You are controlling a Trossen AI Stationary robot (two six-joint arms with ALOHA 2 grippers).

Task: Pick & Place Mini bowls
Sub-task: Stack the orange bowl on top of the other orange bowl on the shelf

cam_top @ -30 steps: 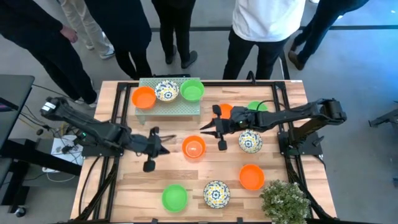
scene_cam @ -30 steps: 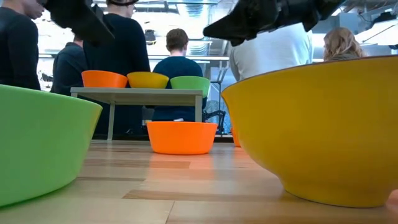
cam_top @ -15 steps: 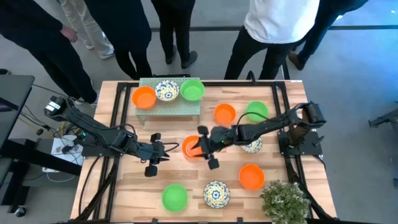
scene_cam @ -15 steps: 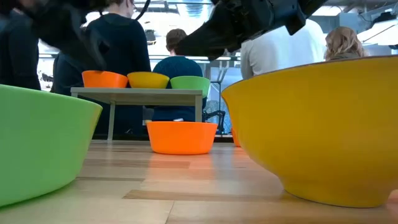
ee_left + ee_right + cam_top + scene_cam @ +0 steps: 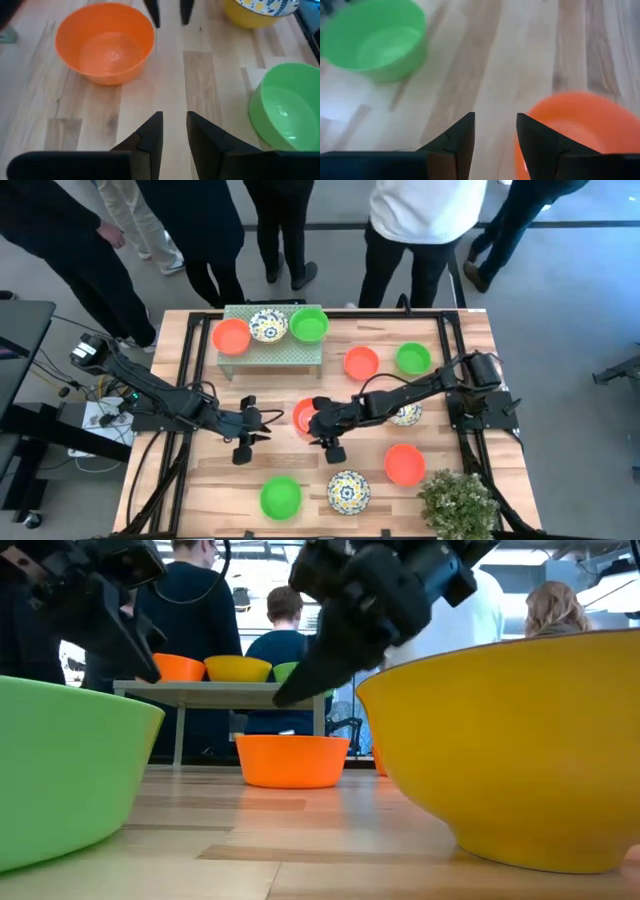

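An orange mini bowl [image 5: 302,414] stands on its base mid-table, also seen in the left wrist view [image 5: 105,42] and low view [image 5: 292,760]. My right gripper [image 5: 314,423] [image 5: 495,120] hangs open just above this bowl's rim, pointing slantwise down, clear of it in the low view [image 5: 290,695]. My left gripper [image 5: 268,420] [image 5: 175,120] is open a little, to the bowl's left and above the wood. On the green stand [image 5: 290,352] at the back sit an orange [image 5: 231,336], a patterned [image 5: 268,326] and a green bowl [image 5: 309,324].
More bowls stand on the table: orange [image 5: 361,363], green [image 5: 413,359], patterned [image 5: 408,416] under the right arm, orange [image 5: 404,464], patterned [image 5: 347,490], green [image 5: 281,497]. A bushy plant [image 5: 455,500] fills the near right corner. People stand behind the far edge.
My right gripper has swung toward the table's left and near edge, come down and tipped downward, ending over the middle orange bowl. My left gripper has sunk lower beside that bowl. No bowl has moved.
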